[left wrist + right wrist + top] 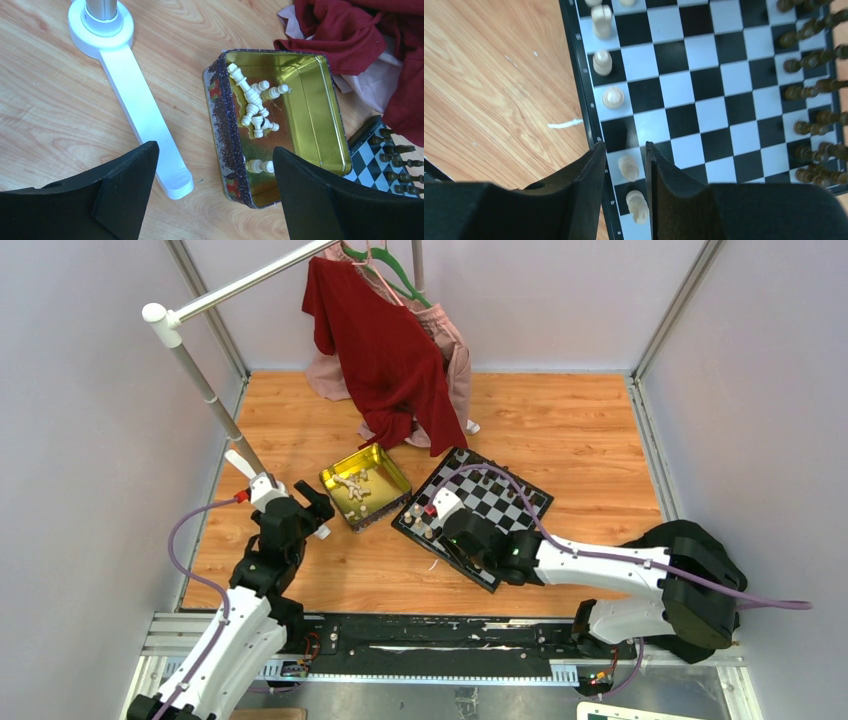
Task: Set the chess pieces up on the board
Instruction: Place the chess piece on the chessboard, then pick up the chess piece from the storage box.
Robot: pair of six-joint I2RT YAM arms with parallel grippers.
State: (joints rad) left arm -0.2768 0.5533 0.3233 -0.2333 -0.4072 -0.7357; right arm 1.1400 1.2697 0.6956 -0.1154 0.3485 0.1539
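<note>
The black-and-white board (505, 502) lies right of centre on the wooden table. In the right wrist view, cream pieces (613, 97) stand in a row along the board's (704, 100) left edge, and dark pieces (809, 90) line its right edge. My right gripper (624, 150) hovers over that cream row, its jaws a narrow gap apart. Two cream pieces show between them, touching neither. My left gripper (215, 165) is wide open and empty, just short of the gold tin (310, 115). Several cream pieces (255, 107) lie loose in the tin.
A white rack foot (145, 115) and its pole base (101, 25) lie on the table left of the tin. Red and pink clothes (385, 350) hang from the rack and spill onto the table behind the tin and board. Grey walls enclose the table.
</note>
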